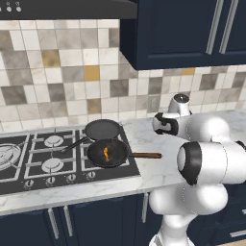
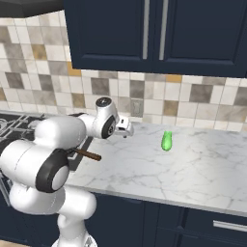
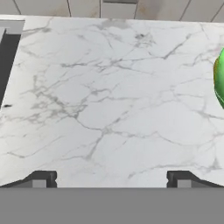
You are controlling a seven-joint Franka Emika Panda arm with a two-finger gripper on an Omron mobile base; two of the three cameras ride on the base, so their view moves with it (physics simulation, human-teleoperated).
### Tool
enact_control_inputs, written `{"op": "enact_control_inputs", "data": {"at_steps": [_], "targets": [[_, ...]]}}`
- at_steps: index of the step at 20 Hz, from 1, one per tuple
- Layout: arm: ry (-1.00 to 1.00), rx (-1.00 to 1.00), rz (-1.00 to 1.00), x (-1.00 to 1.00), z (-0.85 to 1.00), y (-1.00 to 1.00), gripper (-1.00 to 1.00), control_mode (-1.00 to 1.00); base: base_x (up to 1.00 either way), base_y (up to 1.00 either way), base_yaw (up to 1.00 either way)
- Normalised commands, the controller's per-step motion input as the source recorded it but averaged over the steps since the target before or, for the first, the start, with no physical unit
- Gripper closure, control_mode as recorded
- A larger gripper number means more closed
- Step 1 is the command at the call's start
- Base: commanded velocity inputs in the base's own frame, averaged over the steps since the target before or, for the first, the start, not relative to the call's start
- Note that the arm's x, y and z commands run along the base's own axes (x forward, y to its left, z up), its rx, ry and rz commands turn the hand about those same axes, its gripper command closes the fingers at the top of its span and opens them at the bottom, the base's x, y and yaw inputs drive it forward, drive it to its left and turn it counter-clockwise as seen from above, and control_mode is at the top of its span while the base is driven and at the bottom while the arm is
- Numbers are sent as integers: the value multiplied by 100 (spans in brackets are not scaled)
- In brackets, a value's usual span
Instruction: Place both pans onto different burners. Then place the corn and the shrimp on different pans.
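Two black pans sit on the cooktop's right-hand burners. The black-handled pan (image 1: 102, 129) is at the back. The wooden-handled pan (image 1: 107, 153) is in front, and the orange shrimp (image 1: 106, 153) lies inside it. Its brown handle (image 2: 87, 154) pokes out over the counter. The green corn (image 2: 167, 141) stands on the marble counter to the right of the cooktop and shows at the right edge of the hand view (image 3: 220, 78). My gripper (image 2: 127, 130) hangs over the bare marble, left of the corn and apart from it. It is open (image 3: 111, 179) with nothing between its fingers.
Two small free burners (image 1: 54, 141) (image 1: 52, 165) lie left of the pans, and the large multi-ring burner (image 1: 7, 154) is at the far left. Dark cabinets (image 2: 159, 34) hang above the marble counter (image 2: 202, 169). A tiled wall closes the back.
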Motion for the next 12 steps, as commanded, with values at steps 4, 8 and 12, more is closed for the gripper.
{"op": "enact_control_inputs", "data": {"at_steps": [4,8,12], "targets": [[0,-5,-3,4,0,-68,-100,-100,0,0,0],[0,-1,-1,5,0,-66,-100,-100,0,0,0],[0,0,-2,11,0,-71,-100,-100,0,0,0]]}}
